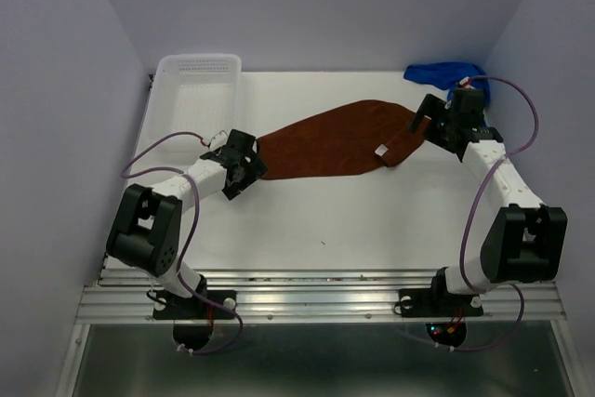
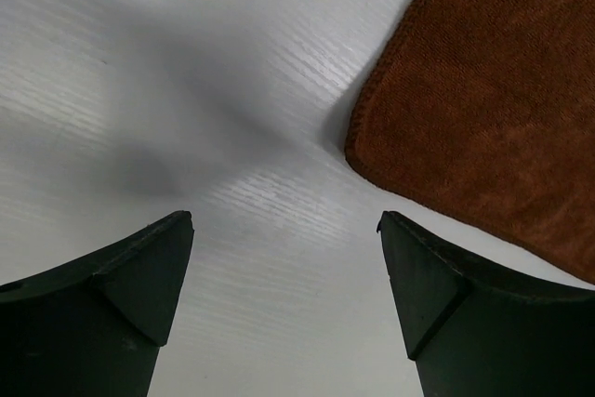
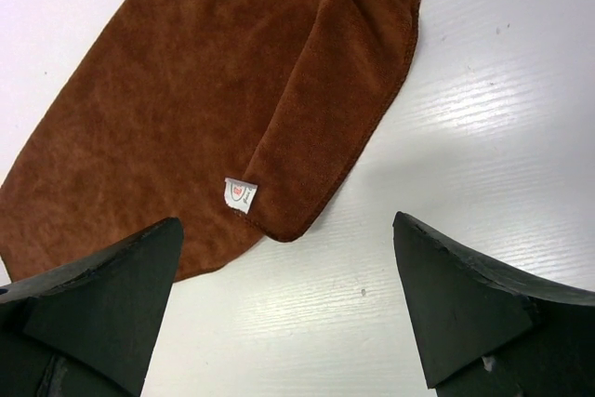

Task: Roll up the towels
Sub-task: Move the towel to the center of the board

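Note:
A rust-brown towel point(image 1: 325, 141) lies spread flat across the middle of the white table, with its right end folded over and a small white label point(image 3: 239, 194) near that fold. The blue towel point(image 1: 442, 72) sits bunched at the far right corner. My left gripper point(image 1: 249, 166) is open just off the brown towel's left corner. In the left wrist view that gripper point(image 2: 284, 220) has only bare table between its fingers, and the towel point(image 2: 493, 109) lies to the upper right. My right gripper point(image 1: 423, 127) is open over the towel's right end. In the right wrist view it point(image 3: 285, 225) holds nothing, and the towel's point(image 3: 204, 99) corner lies just ahead.
A white perforated basket point(image 1: 195, 90) stands at the far left corner. Lavender walls close in the table point(image 1: 307, 220) on the left, back and right. Both arms' purple cables loop out to the sides.

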Motion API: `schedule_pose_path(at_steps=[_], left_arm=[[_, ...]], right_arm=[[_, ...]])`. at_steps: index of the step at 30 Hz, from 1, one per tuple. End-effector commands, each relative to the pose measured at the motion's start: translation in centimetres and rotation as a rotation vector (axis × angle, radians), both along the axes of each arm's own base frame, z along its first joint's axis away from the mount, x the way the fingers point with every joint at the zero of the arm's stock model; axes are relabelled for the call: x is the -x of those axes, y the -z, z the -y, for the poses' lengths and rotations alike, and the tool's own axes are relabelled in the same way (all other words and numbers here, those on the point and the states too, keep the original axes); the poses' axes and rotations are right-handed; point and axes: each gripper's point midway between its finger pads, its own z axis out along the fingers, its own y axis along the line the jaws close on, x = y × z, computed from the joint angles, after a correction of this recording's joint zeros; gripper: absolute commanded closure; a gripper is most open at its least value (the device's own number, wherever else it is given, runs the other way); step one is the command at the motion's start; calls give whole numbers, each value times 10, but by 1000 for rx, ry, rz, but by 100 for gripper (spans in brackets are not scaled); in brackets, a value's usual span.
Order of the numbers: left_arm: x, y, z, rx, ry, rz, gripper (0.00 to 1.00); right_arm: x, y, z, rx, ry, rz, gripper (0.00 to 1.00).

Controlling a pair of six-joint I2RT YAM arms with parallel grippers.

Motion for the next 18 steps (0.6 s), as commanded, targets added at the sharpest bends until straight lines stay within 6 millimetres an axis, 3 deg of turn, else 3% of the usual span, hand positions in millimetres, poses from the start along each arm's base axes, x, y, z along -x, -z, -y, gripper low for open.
schedule_pose_path(at_steps=[1, 6, 11, 12, 14, 16, 18], left_arm=[[-32, -16, 2, -22, -56, 77, 9], [-41, -3, 12, -5, -34, 66, 23], [-42, 13, 17, -25, -21, 33, 28], [-44, 14, 18, -27, -19, 33, 35], [-45, 19, 21, -27, -12, 20, 38], [-45, 25, 21, -36, -13, 5, 51], [-46, 30, 22, -35, -16, -2, 56]], right_arm=[[-1, -19, 2, 8, 18, 63, 0], [0, -15, 2, 9, 17, 54, 0], [3, -12, 2, 10, 16, 48, 0], [4, -12, 7, 28, 39, 48, 0], [5, -12, 10, 40, 52, 49, 0], [8, -11, 11, 46, 54, 42, 0], [11, -10, 12, 48, 55, 39, 0]])
